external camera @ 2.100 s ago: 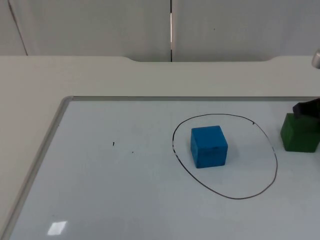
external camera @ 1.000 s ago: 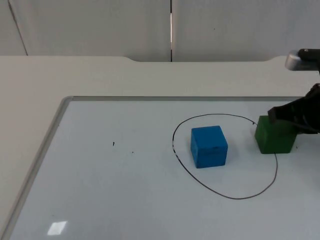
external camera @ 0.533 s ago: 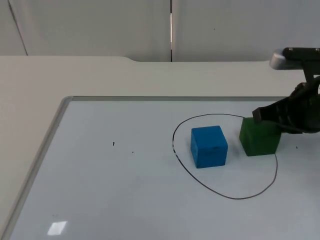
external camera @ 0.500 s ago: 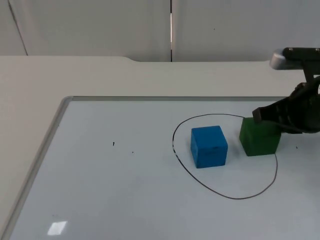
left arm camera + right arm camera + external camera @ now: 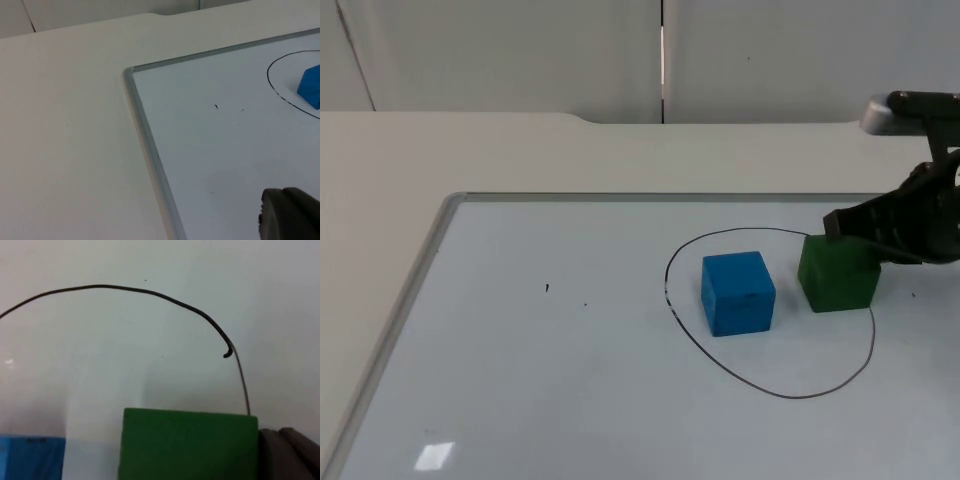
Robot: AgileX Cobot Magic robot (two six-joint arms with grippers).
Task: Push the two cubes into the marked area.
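A blue cube (image 5: 738, 292) sits inside the black drawn outline (image 5: 790, 396) on the whiteboard, toward its left half. A green cube (image 5: 838, 273) stands to its right, mostly inside the outline, with its right edge over the line. My right gripper (image 5: 880, 235) is shut and rests against the green cube's far right side. In the right wrist view the green cube (image 5: 187, 445) lies right beside the gripper (image 5: 287, 455), with the blue cube (image 5: 30, 457) to its left and the line (image 5: 150, 291) beyond. My left gripper (image 5: 290, 215) waits over the whiteboard, far from the blue cube (image 5: 311, 90).
The whiteboard's grey frame (image 5: 440, 225) runs along its left and far edges, with beige table around it. Small black specks (image 5: 547, 288) mark the board left of the outline. The grey partition wall stands at the back.
The right gripper has pushed the green cube leftward from outside the outline onto its right side. In the last half second both have barely moved. The blue cube stayed put.
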